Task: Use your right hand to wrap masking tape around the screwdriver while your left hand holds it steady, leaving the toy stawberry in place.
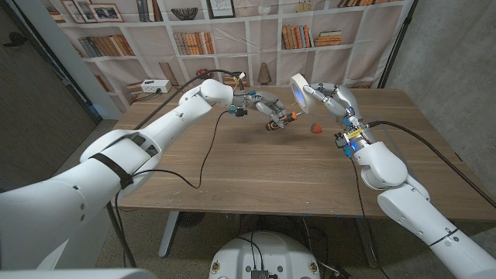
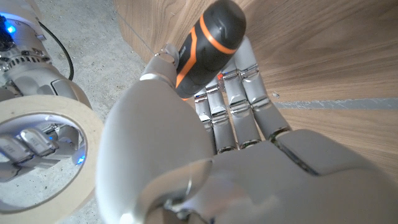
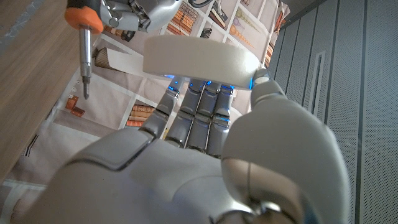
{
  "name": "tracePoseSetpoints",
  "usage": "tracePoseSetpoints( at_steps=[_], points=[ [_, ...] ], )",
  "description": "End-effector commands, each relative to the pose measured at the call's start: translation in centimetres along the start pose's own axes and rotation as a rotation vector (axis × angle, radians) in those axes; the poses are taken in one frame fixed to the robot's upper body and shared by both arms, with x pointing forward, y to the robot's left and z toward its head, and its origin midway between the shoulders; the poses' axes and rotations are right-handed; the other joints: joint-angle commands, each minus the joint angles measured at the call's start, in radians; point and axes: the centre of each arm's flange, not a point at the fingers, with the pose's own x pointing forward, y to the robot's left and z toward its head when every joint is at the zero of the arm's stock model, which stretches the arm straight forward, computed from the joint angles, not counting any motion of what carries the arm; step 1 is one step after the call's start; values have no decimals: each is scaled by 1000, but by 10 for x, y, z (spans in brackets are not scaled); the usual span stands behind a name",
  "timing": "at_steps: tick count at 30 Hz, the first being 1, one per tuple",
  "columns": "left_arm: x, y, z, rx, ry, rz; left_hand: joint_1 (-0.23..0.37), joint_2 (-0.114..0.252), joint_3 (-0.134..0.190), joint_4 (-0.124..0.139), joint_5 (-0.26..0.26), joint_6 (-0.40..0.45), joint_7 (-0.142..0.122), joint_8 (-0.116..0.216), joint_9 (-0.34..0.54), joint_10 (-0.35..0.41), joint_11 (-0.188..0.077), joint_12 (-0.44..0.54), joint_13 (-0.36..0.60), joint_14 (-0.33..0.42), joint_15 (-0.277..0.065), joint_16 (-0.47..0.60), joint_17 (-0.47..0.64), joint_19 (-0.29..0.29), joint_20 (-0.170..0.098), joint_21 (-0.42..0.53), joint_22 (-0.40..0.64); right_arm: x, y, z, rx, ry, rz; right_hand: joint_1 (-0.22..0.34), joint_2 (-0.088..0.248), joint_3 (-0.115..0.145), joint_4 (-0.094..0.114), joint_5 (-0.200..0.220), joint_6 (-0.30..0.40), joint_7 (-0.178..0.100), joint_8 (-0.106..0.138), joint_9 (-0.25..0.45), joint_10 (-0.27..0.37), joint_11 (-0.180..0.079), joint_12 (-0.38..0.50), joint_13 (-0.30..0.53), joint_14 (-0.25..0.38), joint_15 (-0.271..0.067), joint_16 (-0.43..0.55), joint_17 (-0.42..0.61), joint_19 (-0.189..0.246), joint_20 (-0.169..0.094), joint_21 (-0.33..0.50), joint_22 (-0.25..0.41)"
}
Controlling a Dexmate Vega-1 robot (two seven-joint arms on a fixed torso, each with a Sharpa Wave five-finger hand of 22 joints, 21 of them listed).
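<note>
Gripping the screwdriver point(image 1: 280, 120), left robot hand point(image 1: 260, 105) faces tape roll point(image 1: 297, 91).

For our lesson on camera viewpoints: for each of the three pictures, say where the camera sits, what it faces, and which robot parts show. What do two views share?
Head view: on the robot's head, looking down at the table; both arms, left hand, right hand.
Left wrist view: behind the left hand, facing the screwdriver it grips.
Right wrist view: behind the right hand, facing the masking tape it holds.
Shared: both wrist views show screwdriver and tape.
</note>
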Motion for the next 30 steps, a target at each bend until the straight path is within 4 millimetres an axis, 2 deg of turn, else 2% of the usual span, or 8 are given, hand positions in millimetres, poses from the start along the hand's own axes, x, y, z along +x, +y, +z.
tracePoseSetpoints(
  at_steps=[1,13,15,23,30],
  points=[
    [-12,1,1,-39,-1,31,52,66,58,7,5,110,-7,4,78,87,-72,3,305,281,-289,0,340,4,-90,7,2,-27,-4,1,-76,42,-86,129,127,118,44,6,14,-12,281,-2,20,-20,10,3,-7,-88,7,-1,-3,1,9,0],
    [-19,4,3,-52,-9,64,54,68,64,5,0,113,-4,1,82,91,-75,0,309,283,-290,-4,341,6,-90,12,2,-51,-3,-7,-85,112,-130,132,123,124,38,7,17,-9,283,-5,26,-18,14,-4,-1,-85,9,-6,-3,6,20,-7],
    [-20,4,3,-63,-16,63,54,68,65,4,-1,113,-4,0,82,93,-73,-2,307,284,-290,-4,342,7,-90,12,1,-53,-2,-11,-69,120,-126,134,122,126,36,7,18,-9,283,-7,33,-11,15,-10,4,-81,11,-5,-1,9,24,-8],
    [-22,5,3,-101,-38,53,54,68,68,3,-5,115,-4,-3,83,92,-73,-4,311,286,-290,-7,342,7,-89,15,1,-55,1,-16,-58,145,-127,135,121,127,32,3,18,-6,286,-6,32,-10,20,-7,5,-77,16,-6,-3,11,32,-13],
    [-22,4,-3,-212,-68,6,52,67,71,1,-8,118,-3,-5,87,98,-74,-7,312,289,-289,-9,342,8,-88,17,1,-56,-1,-18,-54,158,-133,133,122,126,32,-1,18,-6,287,-7,29,-11,25,-5,0,-79,20,-5,-5,11,40,-18]
  ],
)
